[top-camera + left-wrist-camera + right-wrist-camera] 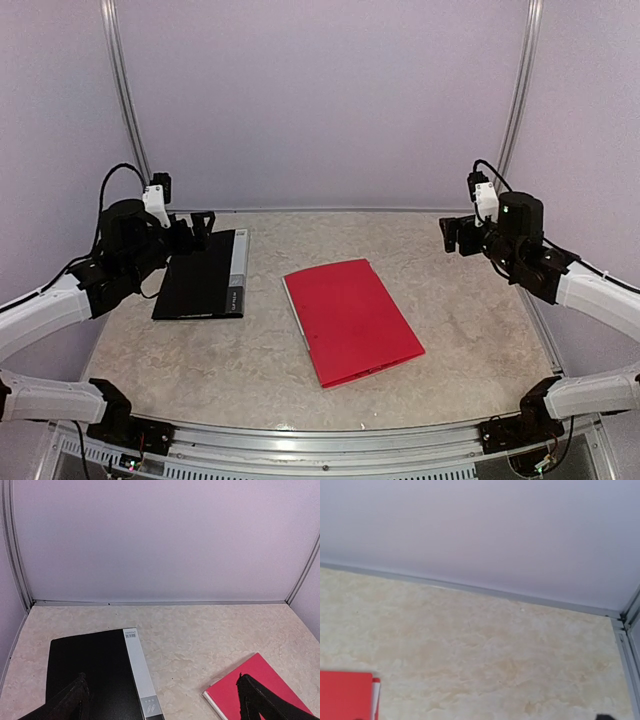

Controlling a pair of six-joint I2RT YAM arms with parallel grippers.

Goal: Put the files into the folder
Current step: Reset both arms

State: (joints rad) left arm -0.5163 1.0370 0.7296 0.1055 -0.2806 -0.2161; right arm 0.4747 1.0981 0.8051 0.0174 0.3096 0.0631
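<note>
Saw red folder point(352, 320) lying shut at centre of table point(470, 330), long axis running upper left to lower right of top view. Sheets point(293, 305) showed only as thin white strips along its long edges, tucked inside. Black binder point(200, 272) sat left of it, apart. Left gripper point(193, 227) wide and empty, raised over binder's far end. Right gripper point(455, 235) wide and empty, upper right.
</note>
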